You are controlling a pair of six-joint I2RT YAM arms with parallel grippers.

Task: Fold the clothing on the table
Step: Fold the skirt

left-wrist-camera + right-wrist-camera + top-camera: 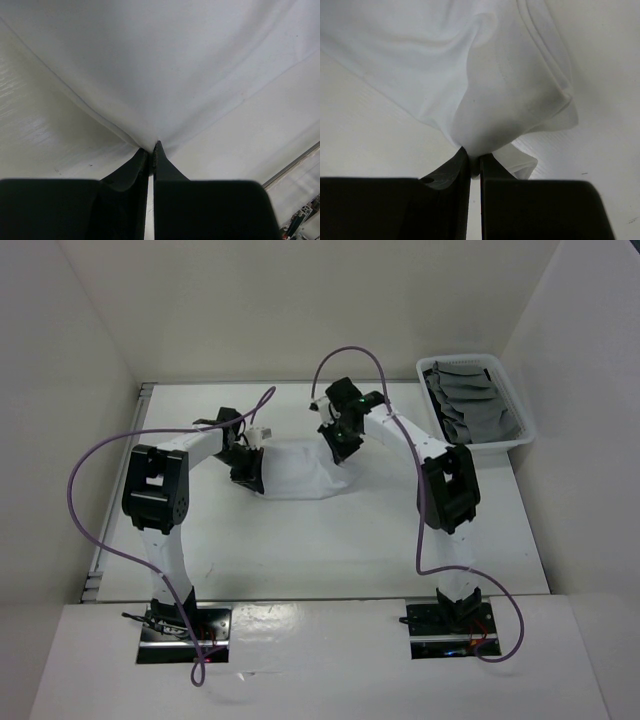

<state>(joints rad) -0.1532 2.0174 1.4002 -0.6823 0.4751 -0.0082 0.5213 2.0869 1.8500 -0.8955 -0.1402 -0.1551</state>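
Holds a white garment (300,468) between both grippers, over the far middle part of the table (300,550). Pinches its left edge in the left gripper (250,472), jaws pressed almost together on a thin fold; from the left wrist, shows fabric fanning out taut from the tips. Clamps its right side in the right gripper (342,448), jaws narrow around a bunched corner, with a small flap sticking out just right of the tips. Spans the gap between the two grippers in a wrinkled sheet, narrower on the right. Cannot tell how much of it rests on the tabletop. Shows a white basket (515,425) at the far right, filled with grey cloths (470,405), well apart from the garment. Shows a metal rail (110,530) along the left edge and a purple cable (90,500) looping off the left arm.
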